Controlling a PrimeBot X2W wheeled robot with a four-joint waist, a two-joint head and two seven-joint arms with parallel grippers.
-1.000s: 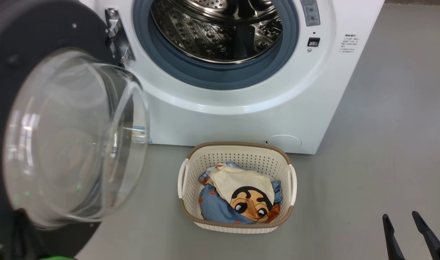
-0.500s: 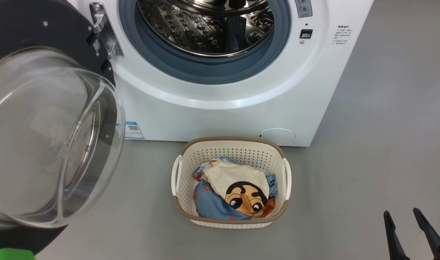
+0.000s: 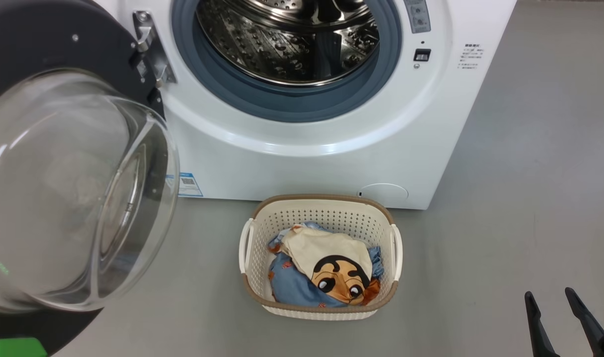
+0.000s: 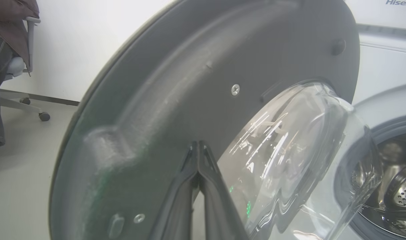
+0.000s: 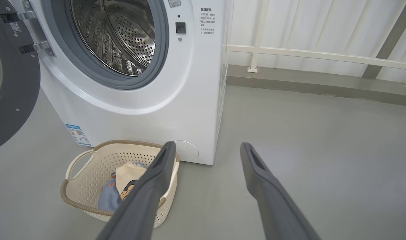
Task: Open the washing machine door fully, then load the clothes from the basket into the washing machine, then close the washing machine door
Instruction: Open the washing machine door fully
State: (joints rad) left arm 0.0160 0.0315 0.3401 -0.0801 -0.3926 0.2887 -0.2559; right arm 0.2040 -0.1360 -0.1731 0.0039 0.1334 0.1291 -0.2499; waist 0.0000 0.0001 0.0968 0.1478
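One grey floor [image 3: 529, 173] carries a white boxy washing machine [image 3: 306, 168], round black door [image 3: 44, 44] open left. Empty right gripper [image 3: 549, 293] spread; left gripper [image 4: 199, 144] clenched.

Bright, even, diffuse light everywhere we look, no hard shadows; just a faint soft one on the grey floor [image 3: 529, 173] under the big white boxy washing machine [image 3: 306, 163]. Glare: white streaks and green glints on the bulging clear glass window [image 4: 289, 143] of the round glossy black washing machine door [image 4: 156, 100], left of the machine. Perforated steel drum [image 3: 292, 44] inside the machine sparkles. Head view sharp; door surface in left wrist view soft. Wrist views stretch at edges.
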